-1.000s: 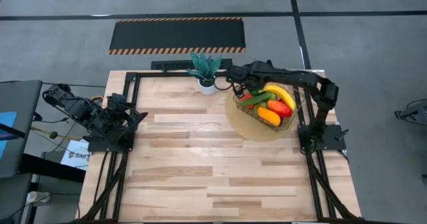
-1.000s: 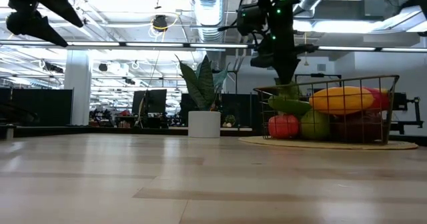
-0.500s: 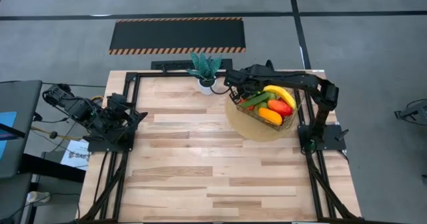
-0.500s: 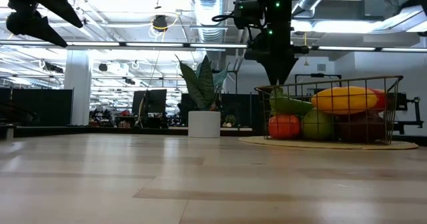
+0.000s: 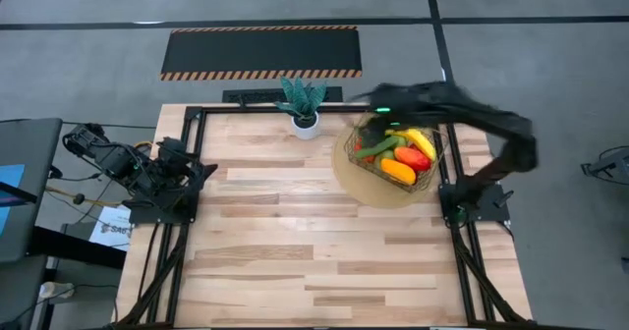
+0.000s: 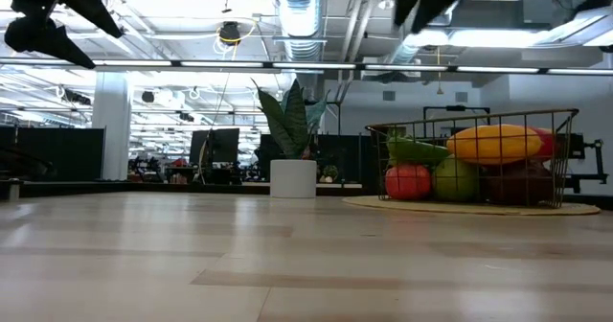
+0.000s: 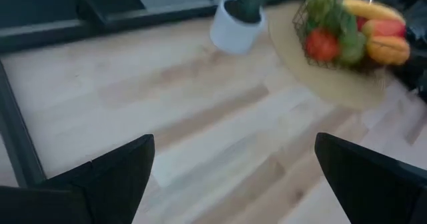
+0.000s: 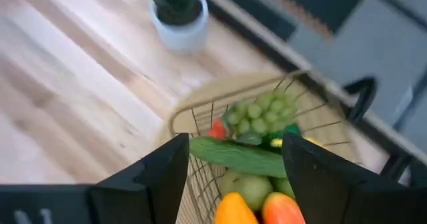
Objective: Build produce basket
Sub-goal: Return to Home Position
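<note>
Directly above the basket, the right gripper is hanging with its fingers spread apart and nothing between them; from overhead its outline is hard to make out. Below it, the basket is sitting on a round tan mat and holding green grapes, a cucumber lying across the middle, a banana, a red apple and a pear. A dark fruit behind the pear is too screened by wire to name. Left of the basket, near it, a potted plant is standing. Well apart from the basket, the left gripper is waiting, fingers parted and empty.
</note>
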